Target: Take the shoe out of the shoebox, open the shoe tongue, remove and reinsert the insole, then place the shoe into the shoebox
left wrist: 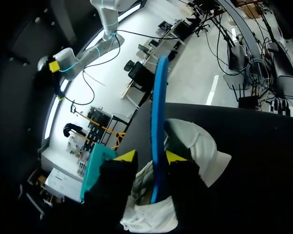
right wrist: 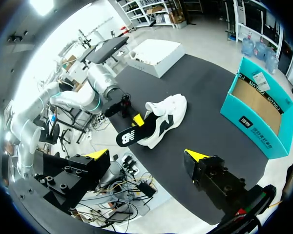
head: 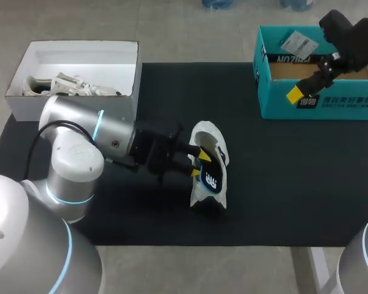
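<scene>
Left arm (head: 73, 153): it comes in from the lower left corner of the head view and is stretched across the black mat (head: 282, 184) to the middle of the table.
Left gripper (left wrist: 151, 157): it is closing on the insole (left wrist: 158, 112), which is on edge between the two yellow tips.
Insole: a blue edge is seen in the left wrist view, and a dark face with a white logo in the other two views. It is raised partly out of the shoe (head: 207, 131), with its free end pointing away from the fingers.
Shoe: white with dark parts, it lies on the mat near the middle, just under and beside the left gripper and outside both boxes.
Teal shoebox (head: 319, 104): it is set at the far right of the mat, open on top, well apart from the shoe. A brown floor and a paper tag (head: 297, 43) are seen inside.
Right gripper (right wrist: 146, 155): it is released, with its tips spread wide and nothing between them. It is held above the front part of the teal shoebox.
White box (head: 80, 61): it is set at the far left corner, open, with a white shoe (head: 67, 86) inside.
</scene>
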Robot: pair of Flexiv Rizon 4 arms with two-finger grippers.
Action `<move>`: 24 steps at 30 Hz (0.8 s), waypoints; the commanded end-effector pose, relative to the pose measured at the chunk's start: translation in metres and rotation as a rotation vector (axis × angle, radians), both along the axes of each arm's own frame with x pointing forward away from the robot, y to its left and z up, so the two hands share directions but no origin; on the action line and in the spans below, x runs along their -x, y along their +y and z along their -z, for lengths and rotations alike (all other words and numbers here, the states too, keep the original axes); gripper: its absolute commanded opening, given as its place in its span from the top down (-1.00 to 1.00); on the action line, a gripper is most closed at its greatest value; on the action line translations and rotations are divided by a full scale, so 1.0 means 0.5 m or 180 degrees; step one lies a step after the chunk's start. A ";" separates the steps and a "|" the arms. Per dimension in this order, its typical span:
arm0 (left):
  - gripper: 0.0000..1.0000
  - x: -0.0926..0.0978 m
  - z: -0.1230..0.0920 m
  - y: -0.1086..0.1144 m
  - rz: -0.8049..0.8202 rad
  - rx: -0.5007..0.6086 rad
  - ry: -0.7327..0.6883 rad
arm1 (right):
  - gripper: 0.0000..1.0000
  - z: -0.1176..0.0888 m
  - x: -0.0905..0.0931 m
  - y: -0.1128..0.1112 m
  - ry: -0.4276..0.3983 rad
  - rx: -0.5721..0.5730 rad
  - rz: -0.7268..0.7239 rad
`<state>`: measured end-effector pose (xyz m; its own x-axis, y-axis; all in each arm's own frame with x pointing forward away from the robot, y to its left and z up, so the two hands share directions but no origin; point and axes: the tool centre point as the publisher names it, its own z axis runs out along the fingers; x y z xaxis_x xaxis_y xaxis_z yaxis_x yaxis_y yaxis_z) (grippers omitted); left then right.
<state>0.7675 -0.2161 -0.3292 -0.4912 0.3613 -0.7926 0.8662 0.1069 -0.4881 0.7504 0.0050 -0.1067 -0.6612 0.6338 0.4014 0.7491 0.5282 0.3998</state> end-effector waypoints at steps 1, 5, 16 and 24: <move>1.00 -0.008 0.003 -0.002 0.0053 -0.0065 0.0010 | -1.00 0.000 -0.005 0.002 0.0012 0.0008 -0.0006; 1.00 -0.018 0.006 0.002 0.0083 -0.0110 0.0001 | -1.00 0.000 -0.005 0.002 0.0012 0.0008 -0.0006; 1.00 -0.059 0.029 -0.002 0.0253 -0.0327 -0.0248 | -1.00 0.000 -0.005 0.002 0.0012 0.0008 -0.0006; 1.00 -0.061 0.081 -0.002 0.0195 -0.0438 -0.0200 | -1.00 0.000 -0.005 0.002 0.0012 0.0008 -0.0006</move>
<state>0.7976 -0.2128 -0.3606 -0.4121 0.4985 -0.7627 0.9025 0.1086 -0.4167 0.7505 0.0051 -0.1066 -0.6612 0.6337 0.4015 0.7491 0.5286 0.3994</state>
